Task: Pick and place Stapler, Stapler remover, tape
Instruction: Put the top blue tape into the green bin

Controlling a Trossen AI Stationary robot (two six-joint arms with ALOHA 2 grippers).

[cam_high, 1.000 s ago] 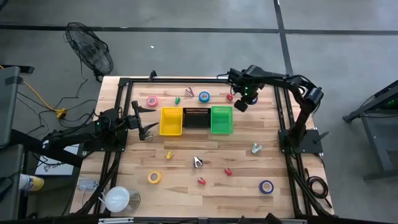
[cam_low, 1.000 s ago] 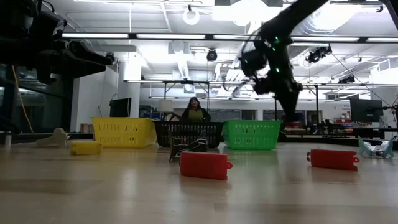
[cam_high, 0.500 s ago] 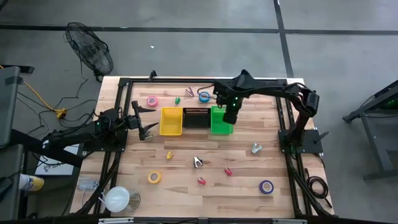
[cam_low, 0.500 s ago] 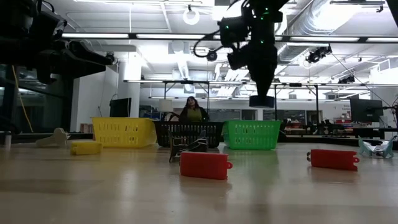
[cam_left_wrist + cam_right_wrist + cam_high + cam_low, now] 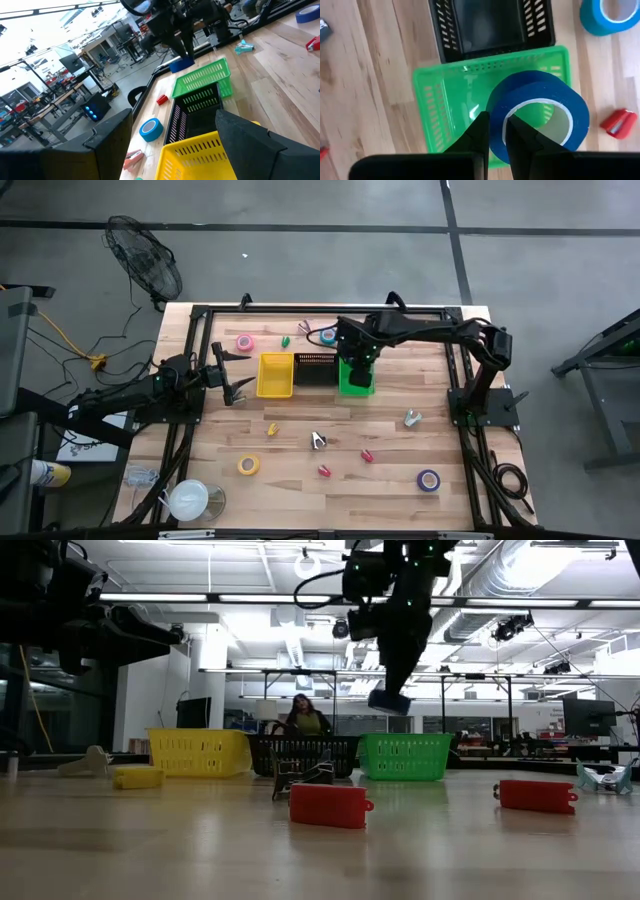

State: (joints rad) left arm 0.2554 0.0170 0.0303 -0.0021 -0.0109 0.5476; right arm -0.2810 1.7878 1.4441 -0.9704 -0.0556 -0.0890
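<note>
Your table [image 5: 330, 480]: right claw [image 5: 496, 131] clamps blue tape [image 5: 537, 116] over green bin [image 5: 356, 373], at 12 o'clock. Left claw [image 5: 235, 387] gapes, idle, 9 o'clock. Loose rolls, staplers remain.

Even overhead light fills the room; bright ceiling strip lights [image 5: 300, 600] glare in the low view. The near tabletop [image 5: 200, 850] is blurred, with a soft sheen.

table [image 5: 300, 480]: pale wood planks, smooth | green bin [image 5: 440, 115]: slotted glossy plastic | blue tape [image 5: 540, 112]: glossy
</note>
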